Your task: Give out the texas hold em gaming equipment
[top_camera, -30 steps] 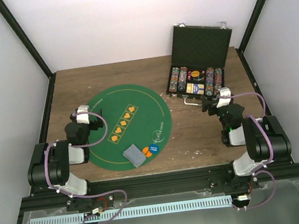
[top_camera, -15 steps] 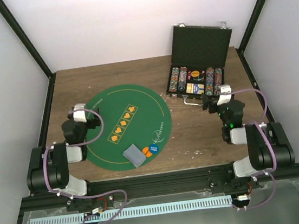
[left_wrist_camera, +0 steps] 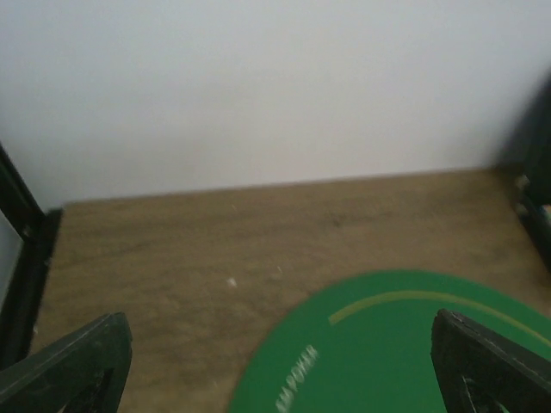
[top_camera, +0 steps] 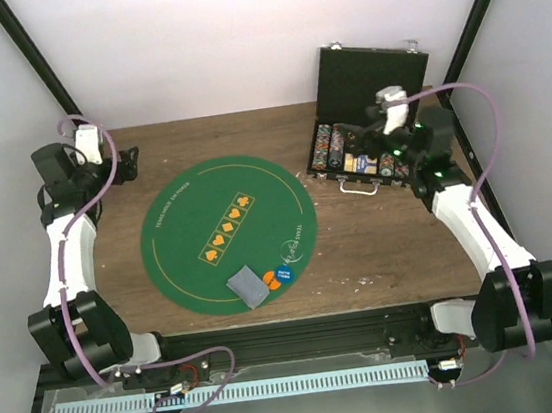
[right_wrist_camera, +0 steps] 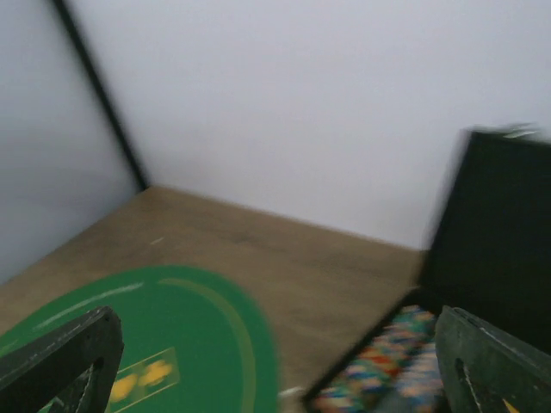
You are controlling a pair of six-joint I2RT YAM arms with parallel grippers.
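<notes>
Barely begun — chips [top_camera: 327, 145] sit racked in the open case [top_camera: 370, 69], card stack [top_camera: 249, 286] and orange and blue discs [top_camera: 279, 276] lie at the mat [top_camera: 205, 205] near edge — left gripper [left_wrist_camera: 280, 366] and right gripper [right_wrist_camera: 275, 361] both wide, empty.

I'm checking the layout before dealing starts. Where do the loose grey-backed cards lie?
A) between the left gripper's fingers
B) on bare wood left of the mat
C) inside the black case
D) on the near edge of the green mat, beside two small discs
D: the cards lie on the near edge of the green mat, right beside the orange disc and the blue disc.
</notes>
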